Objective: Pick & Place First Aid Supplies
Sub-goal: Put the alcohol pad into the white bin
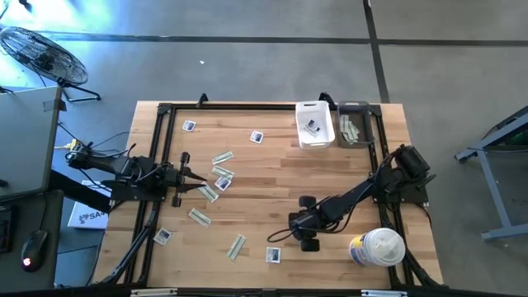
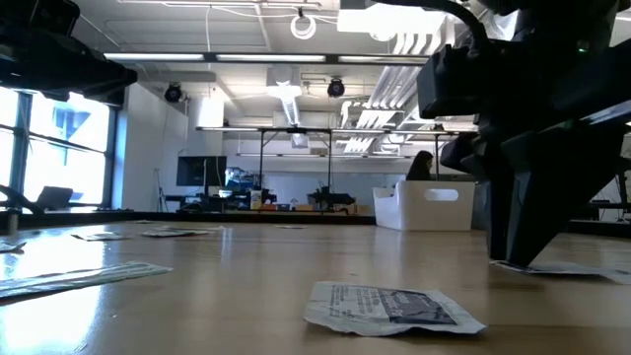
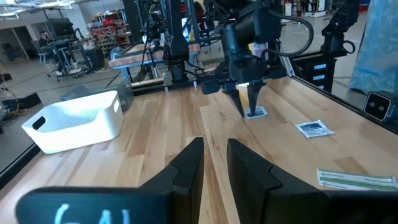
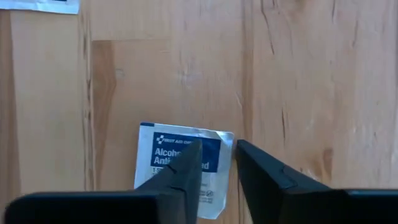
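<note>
Small square white packets (image 1: 273,255) and pale green strips (image 1: 223,158) lie flat, scattered over the wooden table. My right gripper (image 1: 299,223) points down at one square blue-and-white packet (image 4: 180,162). Its fingers stand a narrow gap apart over the packet's edge, one over the printed face, the other beside it. The low view shows the fingertips (image 2: 518,258) down at table height on that packet (image 2: 567,267). My left gripper (image 1: 191,172) waits level at the table's left, slightly open, with nothing between its fingers (image 3: 214,152). My right gripper comes at the square packet from above, slanting down. One fingertip (image 4: 189,152) is on the printed face near one edge (image 4: 227,140), and the other (image 4: 245,149) is on the wood just past that edge. The packet lies flat on the table, not pinched.
A white bin (image 1: 314,124) and a grey bin (image 1: 355,124) stand at the far edge. A big white canister (image 1: 378,247) lies at the near right, close to my right arm. A black frame (image 1: 161,111) runs round the table.
</note>
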Available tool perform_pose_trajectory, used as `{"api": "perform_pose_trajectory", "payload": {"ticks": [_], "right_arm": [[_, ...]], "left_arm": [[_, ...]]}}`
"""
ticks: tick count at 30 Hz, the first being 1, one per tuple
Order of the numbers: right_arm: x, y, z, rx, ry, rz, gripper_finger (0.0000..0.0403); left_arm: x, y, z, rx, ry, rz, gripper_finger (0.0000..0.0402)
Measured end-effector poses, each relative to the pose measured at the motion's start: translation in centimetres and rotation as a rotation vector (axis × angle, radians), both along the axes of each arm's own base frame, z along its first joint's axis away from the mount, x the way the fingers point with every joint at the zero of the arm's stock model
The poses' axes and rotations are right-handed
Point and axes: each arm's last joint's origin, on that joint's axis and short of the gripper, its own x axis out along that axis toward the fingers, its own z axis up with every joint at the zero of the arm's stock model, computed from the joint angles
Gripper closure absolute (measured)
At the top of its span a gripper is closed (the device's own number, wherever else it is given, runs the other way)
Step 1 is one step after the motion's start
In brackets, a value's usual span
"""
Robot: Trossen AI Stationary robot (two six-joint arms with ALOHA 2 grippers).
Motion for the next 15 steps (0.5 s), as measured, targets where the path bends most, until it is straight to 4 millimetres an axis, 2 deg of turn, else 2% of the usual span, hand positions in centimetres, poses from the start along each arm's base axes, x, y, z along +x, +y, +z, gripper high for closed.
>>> {"api": "perform_pose_trajectory", "payload": {"ticks": [7,11,15], "right_arm": [[0.2,-0.4,0.0,-0.013,-0.007,-0.009,0.0392],[0.4,-1.1,0.1,-0.003,0.001,-0.026,0.0393],[0.2,-3.4,1.9,-0.023,0.0,-0.062,0.039]], "left_arm": [[0.0,0.0,0.0,0.0,0.0,0.0,0.0332],[0.0,0.0,0.0,0.0,0.0,0.0,0.0332],[0.0,0.0,0.0,0.0,0.001,0.0,0.0332]]}}
